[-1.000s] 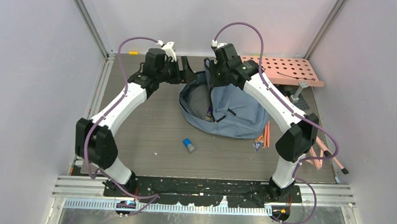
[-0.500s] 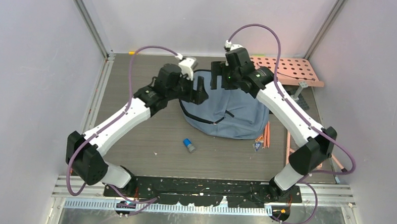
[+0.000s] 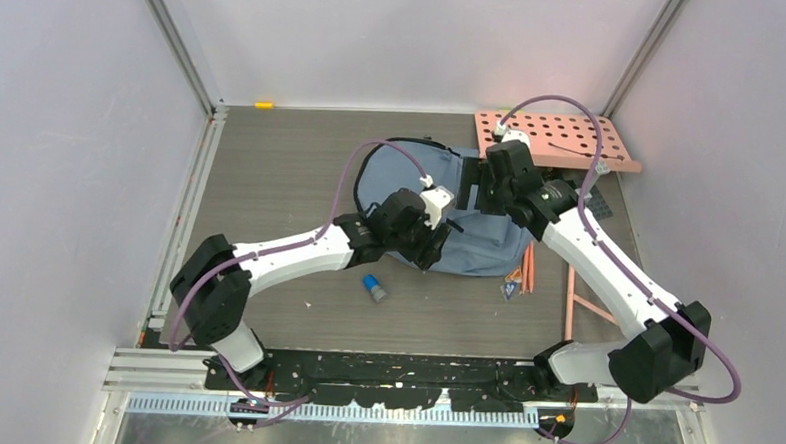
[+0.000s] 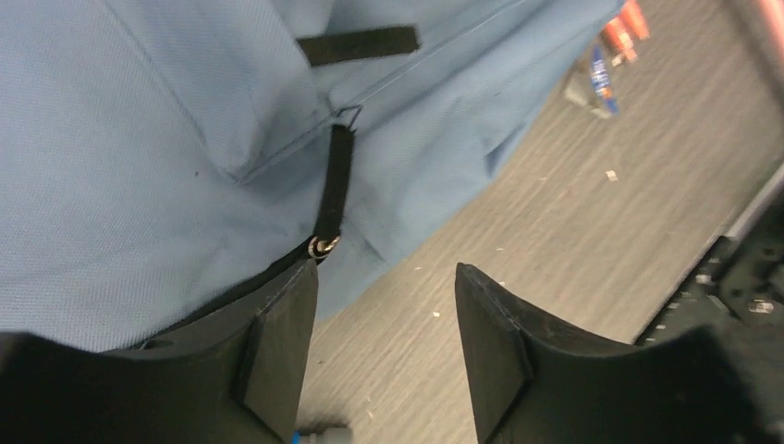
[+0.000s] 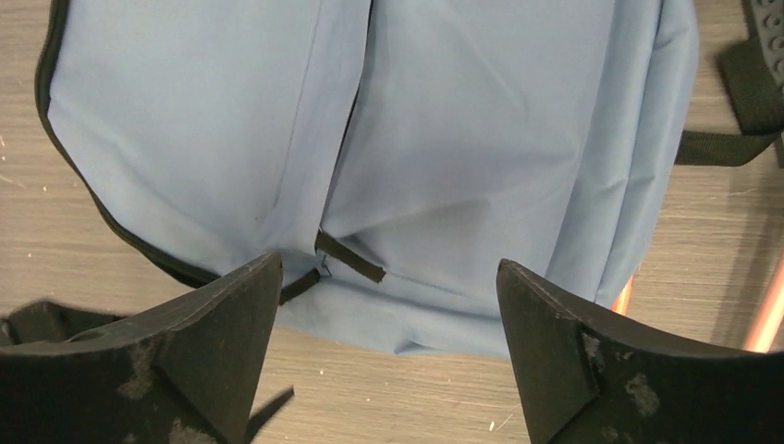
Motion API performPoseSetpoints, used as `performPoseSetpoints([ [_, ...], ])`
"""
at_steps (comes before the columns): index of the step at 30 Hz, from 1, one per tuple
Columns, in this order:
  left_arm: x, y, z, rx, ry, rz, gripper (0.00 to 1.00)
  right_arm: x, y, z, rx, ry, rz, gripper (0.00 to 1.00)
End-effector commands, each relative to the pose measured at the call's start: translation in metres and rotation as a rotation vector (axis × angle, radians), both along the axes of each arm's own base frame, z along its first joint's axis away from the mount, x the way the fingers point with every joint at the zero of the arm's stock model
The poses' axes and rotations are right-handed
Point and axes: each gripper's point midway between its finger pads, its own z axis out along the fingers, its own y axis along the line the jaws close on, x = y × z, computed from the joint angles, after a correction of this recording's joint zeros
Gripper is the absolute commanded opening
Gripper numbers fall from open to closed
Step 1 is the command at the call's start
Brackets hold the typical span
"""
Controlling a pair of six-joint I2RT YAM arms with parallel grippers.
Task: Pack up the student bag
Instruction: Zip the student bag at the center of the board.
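The student bag is showing grey-blue fabric with black straps. The counter is showing grey-brown woodgrain streaks.

Our left tool and right tool reach forward and inward, pointing downward, each with its jaws spread apart.

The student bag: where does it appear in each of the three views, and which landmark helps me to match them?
Top external: the student bag lies in the middle, slightly right of centre.
Left wrist: the bag fills the upper left.
Right wrist: the bag fills most of the upper part.
Shared landmark: the orange pencils beside the bag's edge, top right in the left wrist view and lower right in the right wrist view.
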Motion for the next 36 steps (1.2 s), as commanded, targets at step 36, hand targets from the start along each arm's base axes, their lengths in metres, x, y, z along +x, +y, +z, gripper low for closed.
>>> performPoseSetpoints([
  [36,0.064,-0.007,0.026,0.005,-0.378,0.199,0.72,-0.044,0.011,-0.009,0.149,-0.074,0.134,0.8],
])
